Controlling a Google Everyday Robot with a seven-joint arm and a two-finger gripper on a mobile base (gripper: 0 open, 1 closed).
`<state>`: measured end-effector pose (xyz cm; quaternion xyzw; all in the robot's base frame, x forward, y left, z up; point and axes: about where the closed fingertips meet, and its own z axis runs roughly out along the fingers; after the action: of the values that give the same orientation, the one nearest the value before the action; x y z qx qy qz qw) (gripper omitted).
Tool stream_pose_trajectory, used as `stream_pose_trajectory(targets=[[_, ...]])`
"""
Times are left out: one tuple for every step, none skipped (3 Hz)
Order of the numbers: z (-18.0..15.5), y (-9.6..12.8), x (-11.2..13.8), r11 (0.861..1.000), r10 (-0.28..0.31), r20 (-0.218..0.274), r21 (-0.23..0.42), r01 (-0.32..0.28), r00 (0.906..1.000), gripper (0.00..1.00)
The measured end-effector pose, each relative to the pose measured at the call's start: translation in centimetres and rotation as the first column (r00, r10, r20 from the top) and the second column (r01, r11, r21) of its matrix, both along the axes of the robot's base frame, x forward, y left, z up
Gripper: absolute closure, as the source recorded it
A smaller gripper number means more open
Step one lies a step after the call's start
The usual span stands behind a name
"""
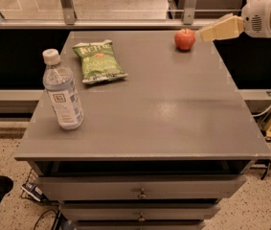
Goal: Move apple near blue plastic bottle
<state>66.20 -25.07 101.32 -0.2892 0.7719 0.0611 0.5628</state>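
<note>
Red apple (185, 39) at far right of table (173, 123) — gripper (202, 34) just beside it, on its right (whether open or closed, cannot tell) — bottle (63, 92) upright at near left, well apart.

Light: dim, warm, came from overhead | Glare: soft pale patch on worktop (171, 110), right of centre | Shadows: small one under apple (185, 39); drawer gap (140, 167) below worktop was black | Tool (204, 33): upper right, just beside apple, lit pale cream | Background floor (125, 1) was brighter
</note>
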Motion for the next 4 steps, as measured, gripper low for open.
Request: stream_pose_trajectory(targets=[[-1.1, 0.8, 3.6, 0.998, -0.003, 0.024, 0.055, 0.002, 0.9997, 0.00], [-2.8, 2.2, 9.1, 0.987, -0.010, 0.069, 0.159, -0.001, 0.9976, 0.00], [-5.6, 2.6, 14.2, 0.968, -0.031, 0.091, 0.249, 0.007, 0.9954, 0.00], [-8.1, 3.0, 17.6, 0.956, -0.033, 0.088, 0.292, 0.006, 0.9956, 0.00]])
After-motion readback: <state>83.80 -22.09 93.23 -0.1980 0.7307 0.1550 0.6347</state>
